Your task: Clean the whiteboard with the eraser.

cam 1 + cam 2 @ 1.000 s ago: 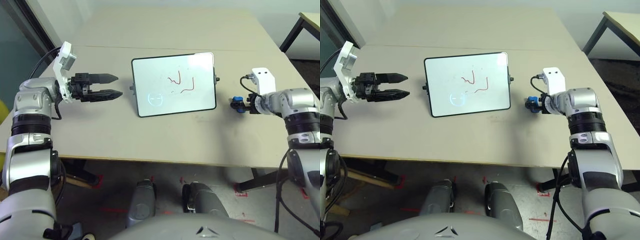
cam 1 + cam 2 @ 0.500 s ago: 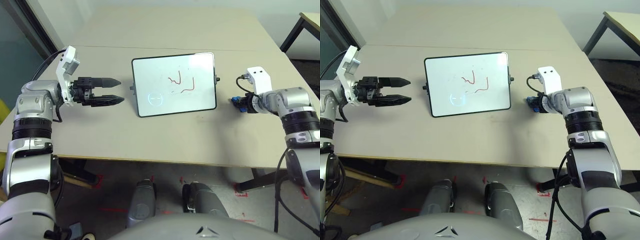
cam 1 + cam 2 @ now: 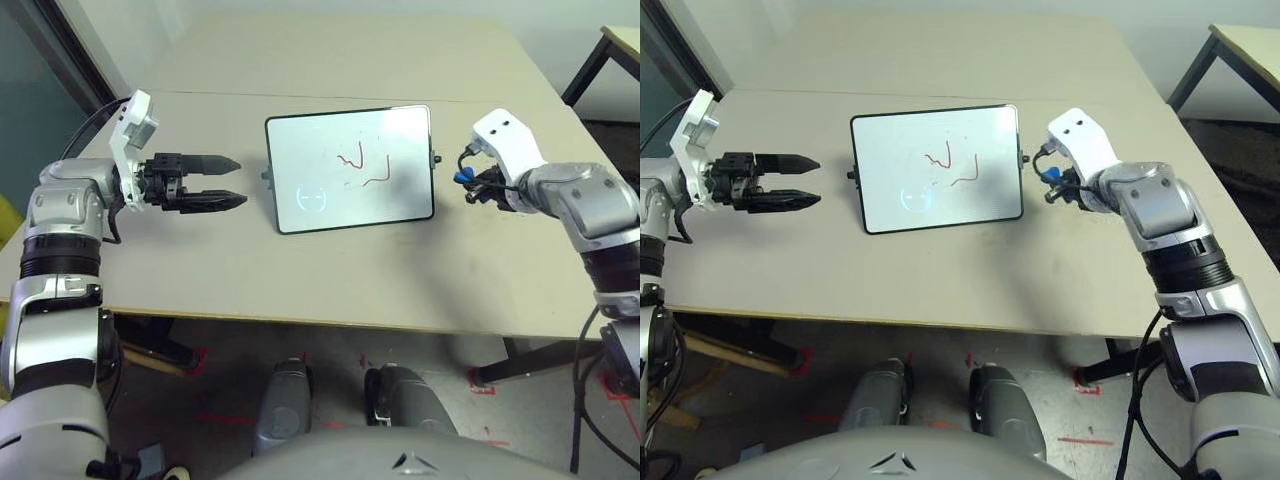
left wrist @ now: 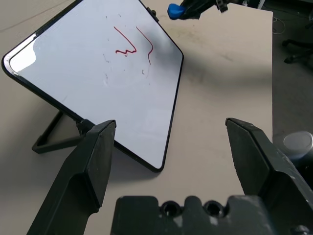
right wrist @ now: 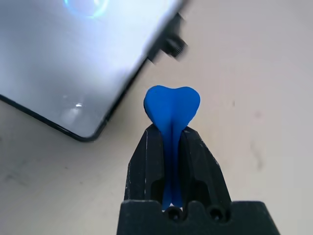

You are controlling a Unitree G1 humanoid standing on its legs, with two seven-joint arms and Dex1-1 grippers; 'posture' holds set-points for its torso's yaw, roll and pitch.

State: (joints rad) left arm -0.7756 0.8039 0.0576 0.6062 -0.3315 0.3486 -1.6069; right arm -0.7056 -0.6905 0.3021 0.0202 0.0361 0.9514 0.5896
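Observation:
The whiteboard (image 3: pixel 340 195) stands tilted on its stand at the table's middle, with red scribbles (image 3: pixel 364 165) and a faint bluish circle (image 3: pixel 312 198) on it. The blue eraser (image 3: pixel 461 178) is pinched in my right gripper (image 3: pixel 466 182), which is shut on it and sits just right of the board's right edge, beside the side knob (image 3: pixel 436 158). In the right wrist view the eraser (image 5: pixel 172 110) sticks out past the fingers, near the board's corner (image 5: pixel 93 132). My left gripper (image 3: pixel 238 181) is open, left of the board, holding nothing.
The board's black stand (image 4: pixel 49 142) props it up from behind. A seam crosses the beige table (image 3: pixel 330 280) behind the board. Another table (image 3: pixel 622 45) stands at the far right, and a dark frame (image 3: pixel 75 50) runs along the left.
My right gripper has carried the eraser up and left, from the table's right side to the board's right edge. The left gripper held almost still.

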